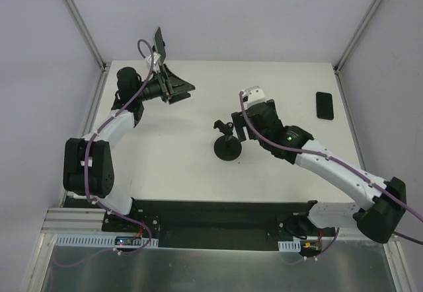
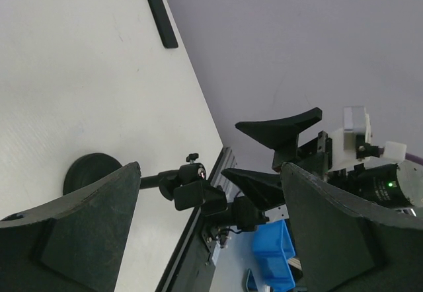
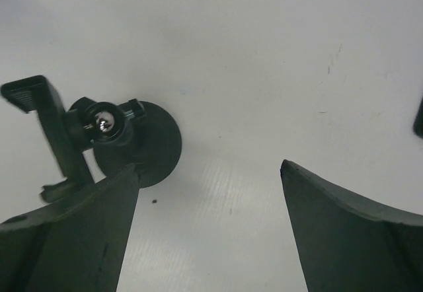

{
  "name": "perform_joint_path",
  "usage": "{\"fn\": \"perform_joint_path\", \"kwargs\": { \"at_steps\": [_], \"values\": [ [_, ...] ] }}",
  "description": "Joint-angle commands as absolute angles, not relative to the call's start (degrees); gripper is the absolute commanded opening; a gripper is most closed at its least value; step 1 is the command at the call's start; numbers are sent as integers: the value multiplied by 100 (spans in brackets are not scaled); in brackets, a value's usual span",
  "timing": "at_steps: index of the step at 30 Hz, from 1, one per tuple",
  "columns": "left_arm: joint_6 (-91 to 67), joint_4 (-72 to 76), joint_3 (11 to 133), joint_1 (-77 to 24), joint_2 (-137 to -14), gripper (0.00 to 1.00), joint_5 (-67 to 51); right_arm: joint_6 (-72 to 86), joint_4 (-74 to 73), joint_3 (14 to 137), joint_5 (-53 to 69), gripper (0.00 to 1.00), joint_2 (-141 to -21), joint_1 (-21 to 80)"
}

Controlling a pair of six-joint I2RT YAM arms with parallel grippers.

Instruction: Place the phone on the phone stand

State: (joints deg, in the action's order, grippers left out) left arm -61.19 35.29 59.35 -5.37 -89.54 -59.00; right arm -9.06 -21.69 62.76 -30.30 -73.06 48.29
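The black phone (image 1: 324,105) lies flat near the table's back right corner; the left wrist view shows this phone (image 2: 162,19) far off, and the right wrist view catches only its edge (image 3: 419,117). The black phone stand (image 1: 228,148), a round base with a clamp head on a ball joint, stands mid-table. My right gripper (image 1: 234,125) hovers open just right of the stand's head, nothing between its fingers; below it I see the stand (image 3: 109,130) by the left finger of this gripper (image 3: 210,166). My left gripper (image 1: 170,61) is raised at the back left, open and empty, facing the stand (image 2: 192,186).
The white table (image 1: 172,166) has wall posts at its back corners. A black rail runs along the near edge (image 1: 218,216). Beyond that edge, a blue bin (image 2: 274,249) shows in the left wrist view.
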Motion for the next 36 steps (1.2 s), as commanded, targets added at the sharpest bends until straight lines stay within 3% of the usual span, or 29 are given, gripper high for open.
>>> {"fn": "perform_joint_path", "kwargs": {
  "at_steps": [1, 4, 10, 15, 26, 29, 30, 36],
  "values": [
    [-6267, 3753, 6082, -659, -8974, 85, -6152, 287, -2488, 6153, -1964, 90, -6382, 4825],
    [-6249, 3753, 6082, -659, -8930, 85, -6135, 834, -2015, 5977, -1111, 90, -6091, 4834],
    [-6231, 3753, 6082, -703, -8991, 85, -6170, 1414, -1952, 6161, -922, 88, -6609, 4904],
    [-6196, 3727, 6100, -721, -9053, 85, -6196, 1661, -1381, 5854, -993, 67, -6794, 4939],
    [-6161, 3639, 6152, -729, -9079, 85, -6231, 1109, -1819, 6231, -1169, 43, -7418, 4957],
    [-6100, 3612, 6152, -729, -9053, 85, -6205, 635, -1845, 6266, -1099, 32, -7436, 4948],
    [-6082, 3586, 6161, -729, -9053, 86, -6214, 494, -1889, 6354, -951, 21, -7462, 4940],
    [-6021, 3437, 6187, -738, -9158, 83, -6205, -543, -2530, 6881, -124, 1, -7787, 4852]
  ]
}}
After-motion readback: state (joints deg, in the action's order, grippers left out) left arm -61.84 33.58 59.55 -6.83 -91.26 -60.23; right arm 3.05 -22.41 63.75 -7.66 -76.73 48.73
